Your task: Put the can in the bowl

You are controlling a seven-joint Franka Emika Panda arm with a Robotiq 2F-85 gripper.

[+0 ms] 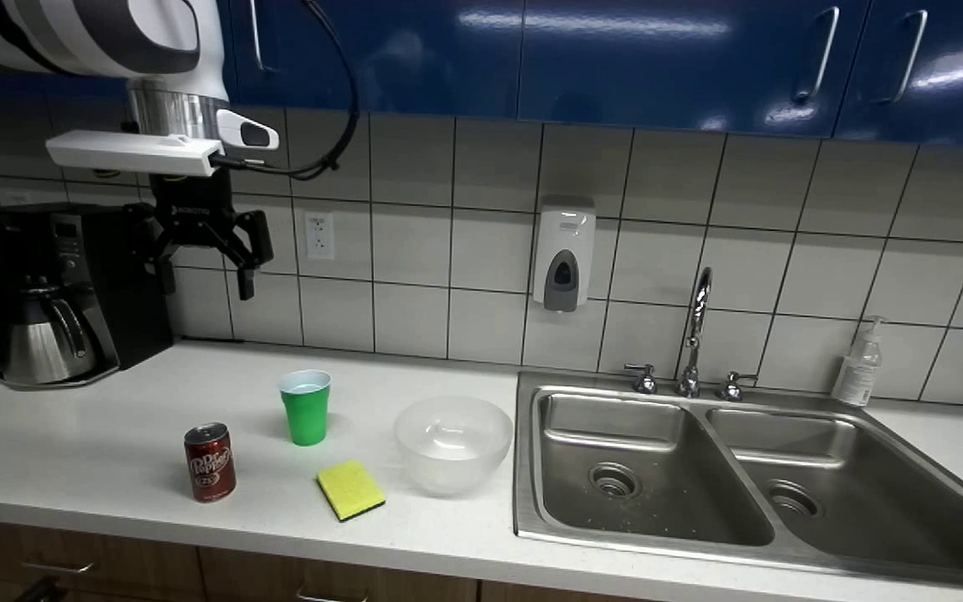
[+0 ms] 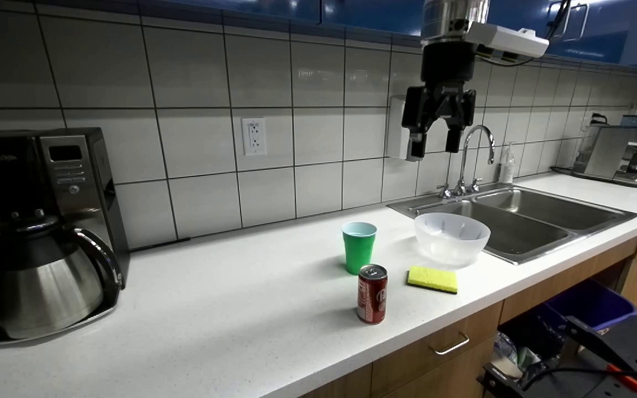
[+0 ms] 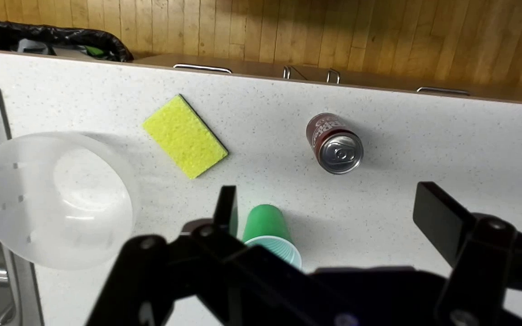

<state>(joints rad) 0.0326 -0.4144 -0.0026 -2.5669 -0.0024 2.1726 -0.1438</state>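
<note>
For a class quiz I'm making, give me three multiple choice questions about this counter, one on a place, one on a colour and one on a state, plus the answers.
1. Where does the can stand?
A. On the counter, outside the bowl
B. Inside the bowl
C. In a sink basin

2. What colour is the outside of the cup?
A. Red
B. Yellow
C. Green

3. How is the gripper?
A. Shut on the can
B. Open, holding nothing
C. Shut on the cup

Right letters:
1 A: both exterior views show the can upright on the counter, apart from the bowl.
2 C: all three views show it green.
3 B: in both exterior views its jaws stand apart, gripping nothing.
</note>
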